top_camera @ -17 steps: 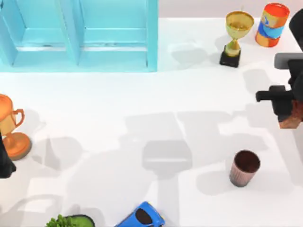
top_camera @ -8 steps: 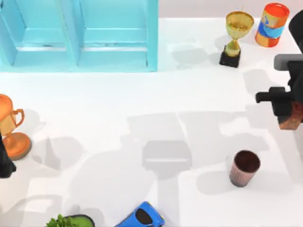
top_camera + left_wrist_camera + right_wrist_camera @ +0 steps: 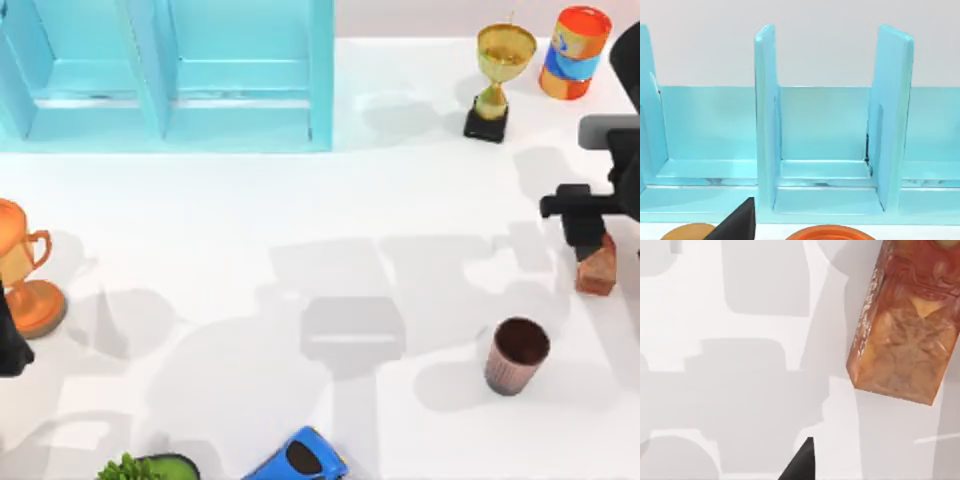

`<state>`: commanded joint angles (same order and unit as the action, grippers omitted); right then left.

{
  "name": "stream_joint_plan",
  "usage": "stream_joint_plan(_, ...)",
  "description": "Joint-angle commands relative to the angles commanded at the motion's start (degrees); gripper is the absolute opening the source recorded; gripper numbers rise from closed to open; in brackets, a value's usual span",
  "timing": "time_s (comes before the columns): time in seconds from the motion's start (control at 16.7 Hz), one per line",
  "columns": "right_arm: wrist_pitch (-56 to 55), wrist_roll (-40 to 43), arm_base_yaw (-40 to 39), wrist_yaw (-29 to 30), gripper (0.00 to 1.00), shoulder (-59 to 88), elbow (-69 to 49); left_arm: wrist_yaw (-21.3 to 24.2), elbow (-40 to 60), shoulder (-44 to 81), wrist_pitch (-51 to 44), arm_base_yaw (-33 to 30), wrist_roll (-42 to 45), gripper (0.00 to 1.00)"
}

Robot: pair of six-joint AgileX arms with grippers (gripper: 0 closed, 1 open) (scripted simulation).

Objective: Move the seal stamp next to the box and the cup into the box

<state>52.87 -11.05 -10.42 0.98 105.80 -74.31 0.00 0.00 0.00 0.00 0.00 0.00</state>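
The seal stamp (image 3: 597, 268) is a reddish-brown block with a tan base at the table's right side, tilted and just below my right gripper (image 3: 585, 232). In the right wrist view the seal stamp (image 3: 905, 335) leans over white table, and I cannot tell whether it is held. The coppery ribbed cup (image 3: 517, 355) stands upright on the table, left of and nearer the front than the stamp. The blue box (image 3: 320, 90) with dividers lies at the back left, and the left wrist view looks into the box (image 3: 765, 125). My left gripper (image 3: 10, 345) is parked at the left edge.
A gold trophy (image 3: 495, 75) on a black base and an orange-and-blue can (image 3: 575, 50) stand at the back right. An orange trophy (image 3: 25, 265) stands by the left arm. A blue toy car (image 3: 300, 458) and a green plant (image 3: 145, 468) sit at the front edge.
The seal stamp has shifted left and toward the front, out from under the right gripper, which has itself edged left. The cup and the left arm have not moved.
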Motion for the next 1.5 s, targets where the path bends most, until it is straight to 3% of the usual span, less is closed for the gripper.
stream_joint_plan(0.12, 0.0, 0.0, 0.0, 0.0, 1.0, 0.0, 0.0, 0.0, 0.0, 0.0, 0.0, 0.0, 0.0, 1.0)
stream_joint_plan(0.72, 0.9, -0.1, 0.0, 0.0, 1.0, 0.1, -0.8, 0.0, 0.0, 0.0, 0.0, 0.0, 0.0, 1.0)
stream_joint_plan(1.5, 22.2, 0.3, 0.2, 0.0, 1.0, -2.5, -19.7, 0.0, 0.0, 0.0, 0.0, 0.0, 0.0, 1.0)
